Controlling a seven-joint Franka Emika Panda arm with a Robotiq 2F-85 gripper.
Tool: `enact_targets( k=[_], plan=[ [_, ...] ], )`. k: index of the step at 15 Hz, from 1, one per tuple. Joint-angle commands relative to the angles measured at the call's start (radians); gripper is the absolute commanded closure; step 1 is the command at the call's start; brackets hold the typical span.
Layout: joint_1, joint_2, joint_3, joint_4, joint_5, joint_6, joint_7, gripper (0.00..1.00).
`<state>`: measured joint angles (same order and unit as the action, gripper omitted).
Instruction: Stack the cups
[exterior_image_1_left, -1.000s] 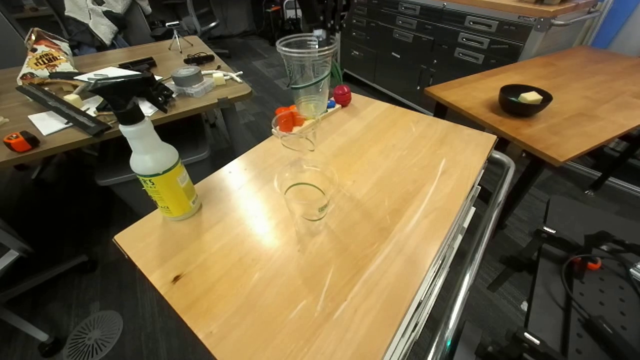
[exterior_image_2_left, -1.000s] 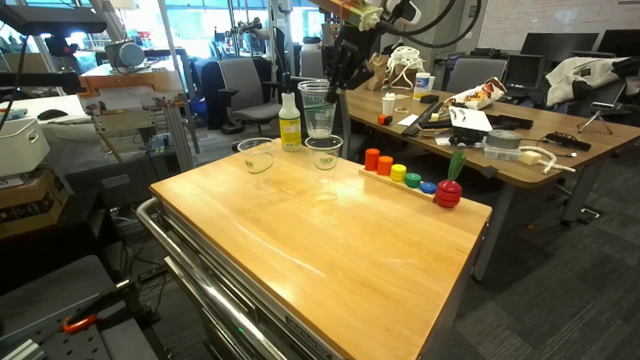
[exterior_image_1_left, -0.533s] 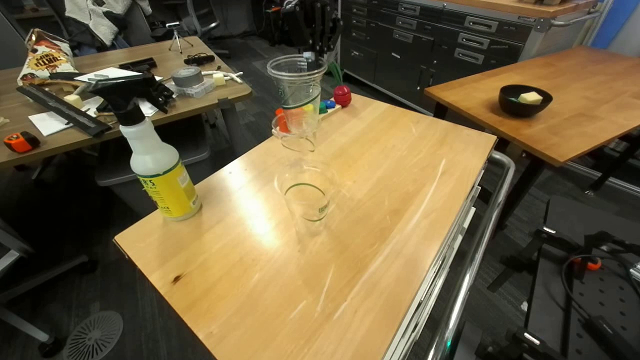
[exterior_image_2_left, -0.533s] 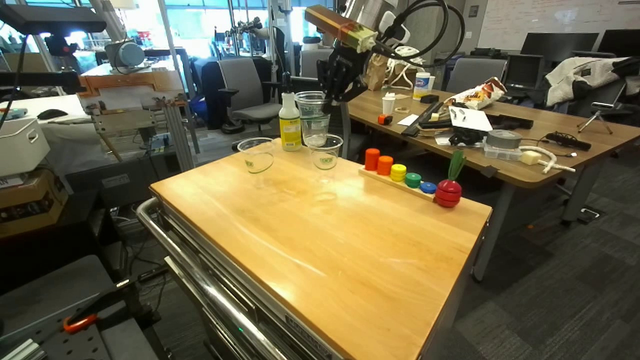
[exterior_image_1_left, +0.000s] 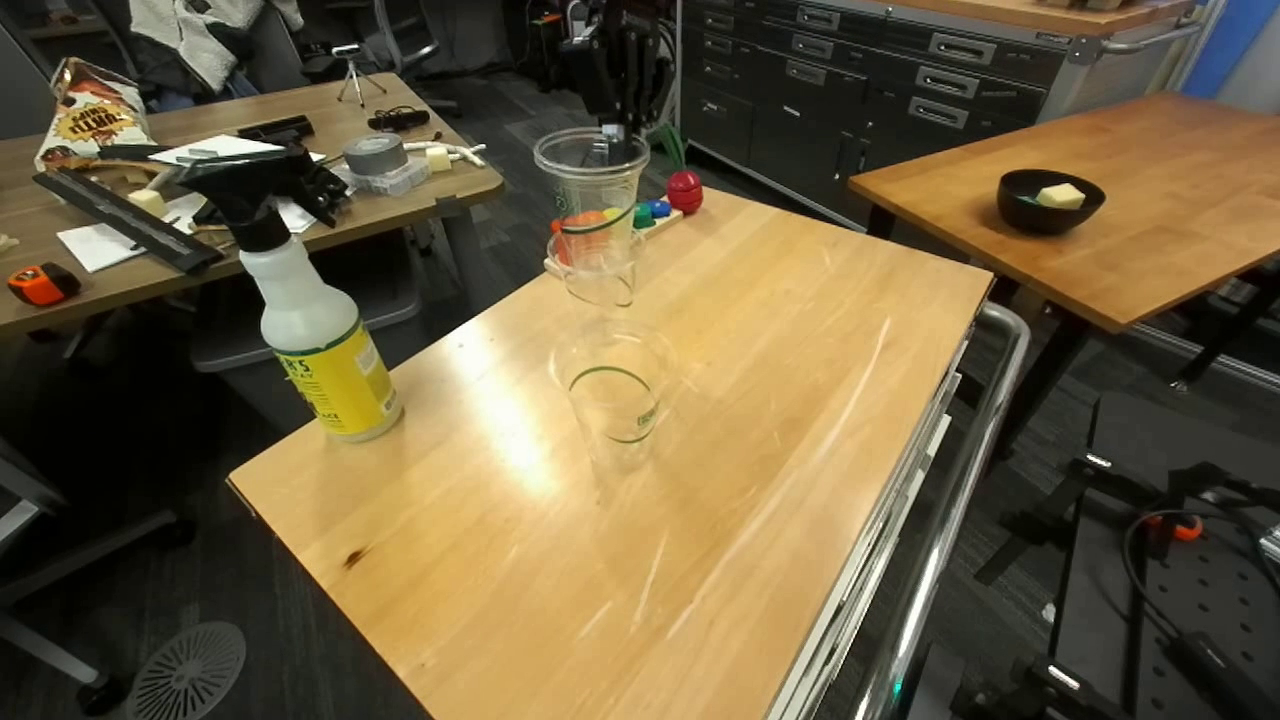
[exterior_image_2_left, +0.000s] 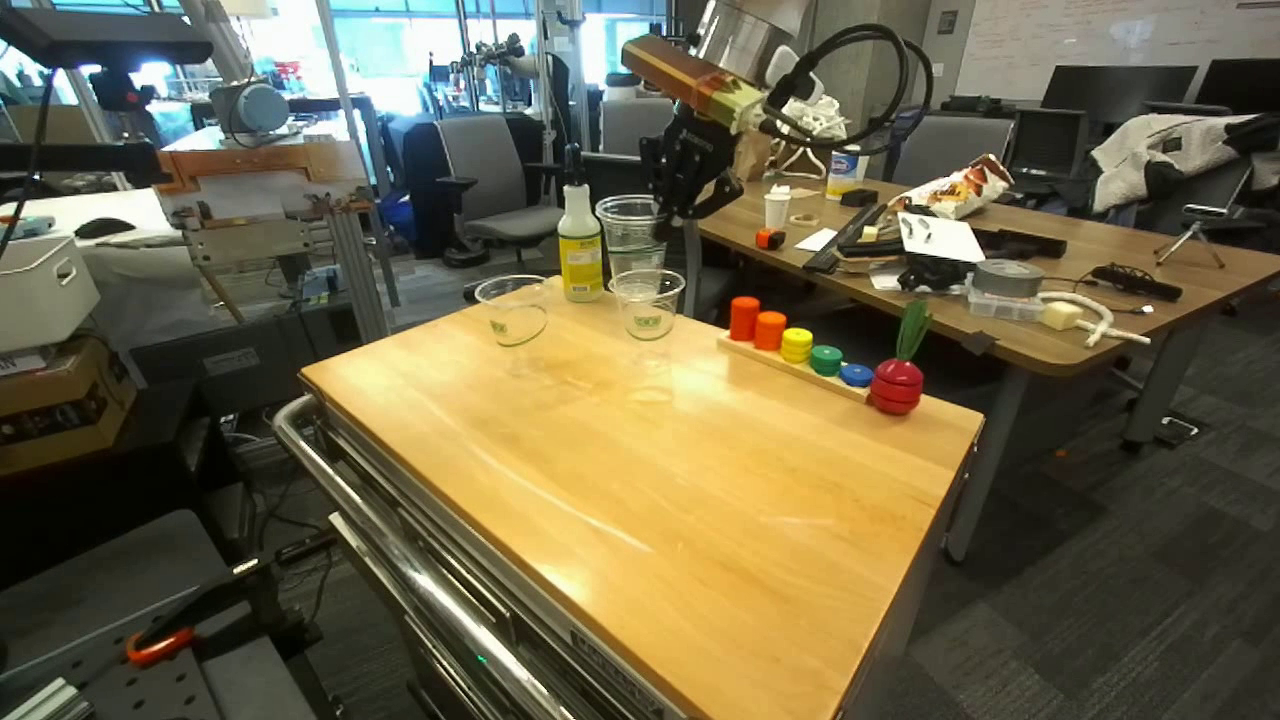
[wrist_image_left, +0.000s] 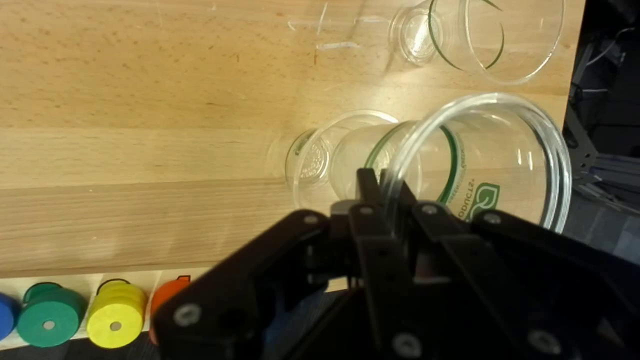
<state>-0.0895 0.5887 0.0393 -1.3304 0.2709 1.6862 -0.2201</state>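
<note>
The claw (wrist_image_left: 385, 184) has its jaws drawn together on the rim and wall of the nested cups (wrist_image_left: 465, 165), one finger inside, one outside, with only clear plastic between them. The nested cups hang below the claw, mouth up, held above the worktop (exterior_image_2_left: 640, 480). Beneath the claw and its load, the lower cup (exterior_image_2_left: 648, 320) stands upright on the worktop. The clear walls overlap in every view, so it cannot be settled whether the base of the nested cups is inside the lower cup or just above it. The outer cup (exterior_image_1_left: 613, 408) stands upright, lower than the claw and well apart from it. The yellow spray bottle (exterior_image_2_left: 581, 250) is apart from the claw, to its left in an exterior view. Below the claw and to its right in that view, the rainbow toy (exterior_image_2_left: 797, 347) lies along the worktop edge, a red toy vegetable (exterior_image_2_left: 897, 386) at its end farthest from the claw.
</note>
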Motion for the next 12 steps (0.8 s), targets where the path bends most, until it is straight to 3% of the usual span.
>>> enact_targets(
  k=[1,2,3,4,12],
  plan=[
    [-0.007,0.036,0.006,0.036,-0.016,0.021,-0.035,0.98],
    [-0.008,0.043,0.006,0.037,-0.020,0.025,-0.038,0.98],
    [-0.009,0.048,0.006,0.035,-0.023,0.025,-0.042,0.78],
    [-0.010,0.051,0.006,0.033,-0.025,0.030,-0.046,0.67],
    [-0.009,0.047,0.005,0.008,-0.037,0.052,-0.062,0.06]
  ],
)
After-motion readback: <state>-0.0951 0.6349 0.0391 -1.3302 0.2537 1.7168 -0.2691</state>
